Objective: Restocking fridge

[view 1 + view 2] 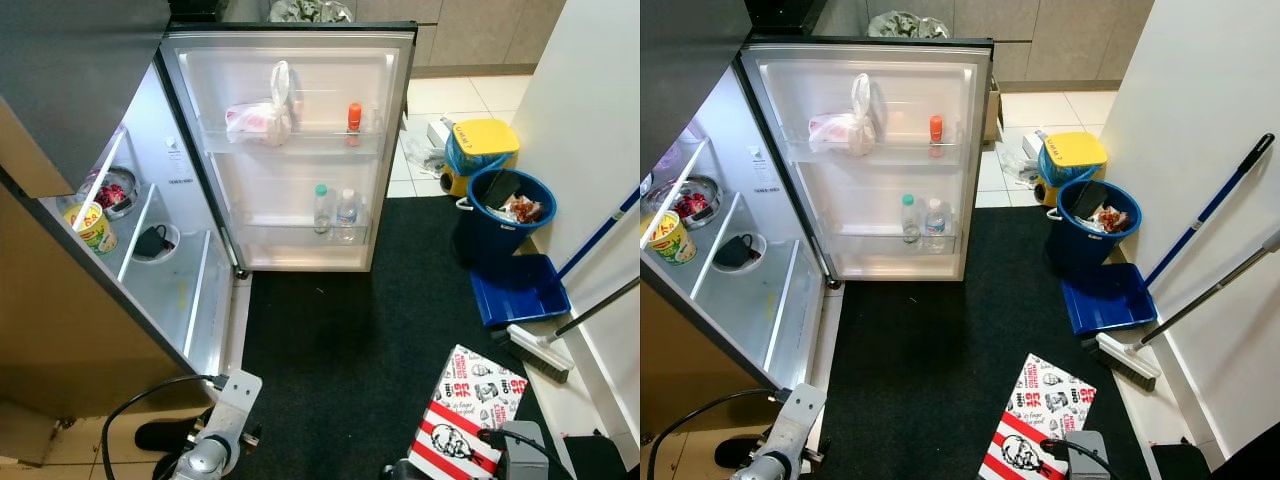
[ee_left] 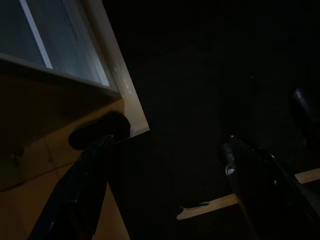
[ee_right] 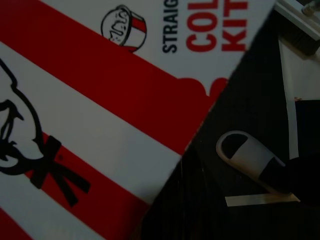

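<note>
Your right claw [image 1: 480, 450] carries the red-and-white striped cardboard food box [image 1: 462, 412] low at your right, over the black floor mat [image 1: 340, 350]; fingers hidden behind the box, so you cannot tell whether they clamp it. The left claw [image 2: 170, 185] hangs idle, fingers spread apart, gripping nothing. The open fridge [image 1: 180, 270] is ahead-left, its door [image 1: 290, 150] swung wide with two clear bottles [image 1: 333, 210] in the lower rack. The box likely handles light, thin-walled and crushable, so take it by an edge, keep it flat, squeeze gently.
</note>
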Tool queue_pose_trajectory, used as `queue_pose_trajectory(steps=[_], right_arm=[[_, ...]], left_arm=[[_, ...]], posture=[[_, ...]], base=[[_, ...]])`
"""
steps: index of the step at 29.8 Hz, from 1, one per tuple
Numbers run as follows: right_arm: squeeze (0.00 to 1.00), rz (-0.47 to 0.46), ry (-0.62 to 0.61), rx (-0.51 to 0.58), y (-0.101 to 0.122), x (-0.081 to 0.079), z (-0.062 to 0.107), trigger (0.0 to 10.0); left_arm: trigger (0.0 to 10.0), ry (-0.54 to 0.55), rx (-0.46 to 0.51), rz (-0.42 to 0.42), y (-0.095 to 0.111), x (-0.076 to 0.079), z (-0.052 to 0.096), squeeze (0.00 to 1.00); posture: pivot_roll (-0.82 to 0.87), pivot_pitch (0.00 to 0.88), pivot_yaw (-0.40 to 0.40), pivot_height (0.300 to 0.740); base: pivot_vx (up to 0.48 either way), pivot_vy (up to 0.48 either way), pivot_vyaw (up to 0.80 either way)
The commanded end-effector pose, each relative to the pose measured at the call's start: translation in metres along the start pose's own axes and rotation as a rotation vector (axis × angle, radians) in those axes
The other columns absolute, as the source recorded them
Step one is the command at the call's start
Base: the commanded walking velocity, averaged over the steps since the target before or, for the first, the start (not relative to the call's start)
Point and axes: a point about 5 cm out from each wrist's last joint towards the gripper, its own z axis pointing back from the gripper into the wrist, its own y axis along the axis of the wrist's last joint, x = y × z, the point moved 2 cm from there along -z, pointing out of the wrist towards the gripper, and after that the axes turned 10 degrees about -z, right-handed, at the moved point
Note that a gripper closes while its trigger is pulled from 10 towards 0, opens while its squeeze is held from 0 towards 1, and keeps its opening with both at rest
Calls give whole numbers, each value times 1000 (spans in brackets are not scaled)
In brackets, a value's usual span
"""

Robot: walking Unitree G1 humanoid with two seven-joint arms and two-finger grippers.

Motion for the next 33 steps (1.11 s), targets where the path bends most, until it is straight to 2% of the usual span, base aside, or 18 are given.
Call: queue_pose_trajectory(steps=[1,8,9,12,33], right_arm=[[0,-7,-13,-13,-3,4,1,10000],[0,0,-21,-16,-3,5,1,10000],[0,27,-42,-27,-4,8,2,10000],[0,57,-64,-31,-4,11,2,10000],[0,54,-89,-36,-6,12,3,10000]], left_arm=[[10000,-13,-31,-18,-9,4,3,0],[10000,-9,-35,-23,-10,5,3,0],[10000,-10,-36,-24,-10,5,3,0],[10000,-10,-36,-27,-10,5,3,0],[10000,-7,-33,-33,-10,5,3,0]], posture=[[-77,98,-22,740],[-76,99,-22,740],[-76,99,-21,740],[-75,99,-20,740],[-74,100,-13,740]], base=[[0,0,0],[0,0,0],[0,0,519],[0,0,800],[0,0,800]])
